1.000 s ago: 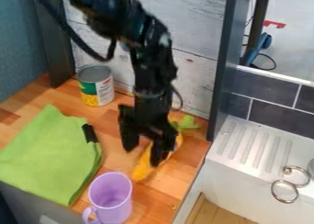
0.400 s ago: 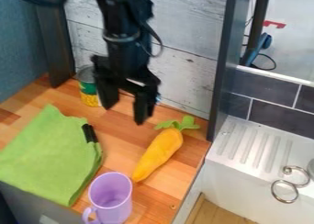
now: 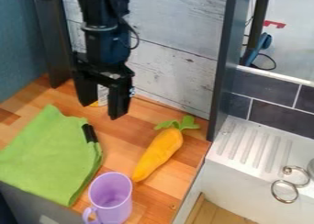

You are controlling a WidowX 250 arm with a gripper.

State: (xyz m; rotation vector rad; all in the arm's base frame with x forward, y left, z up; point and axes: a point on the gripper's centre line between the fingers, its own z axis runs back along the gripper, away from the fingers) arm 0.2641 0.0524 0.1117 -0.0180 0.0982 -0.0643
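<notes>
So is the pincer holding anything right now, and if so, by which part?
Nothing appears to be held: the pincer hangs open in front of the can, which shows between its fingers.

The pincer [image 3: 103, 109] hides most of the can [image 3: 103, 95] behind it.

- Setting: kitchen-type corner.
- Fixtures noted: wooden counter [image 3: 126, 138], white ridged draining board [image 3: 253, 147], dark wall tiles [image 3: 276, 120] with pale grout.
- Kitchen items on counter: purple mug [image 3: 116, 211], green cloth [image 3: 49, 159], orange carrot [image 3: 158, 152].

Black arm, thin dark cable, pale ring band.
</notes>
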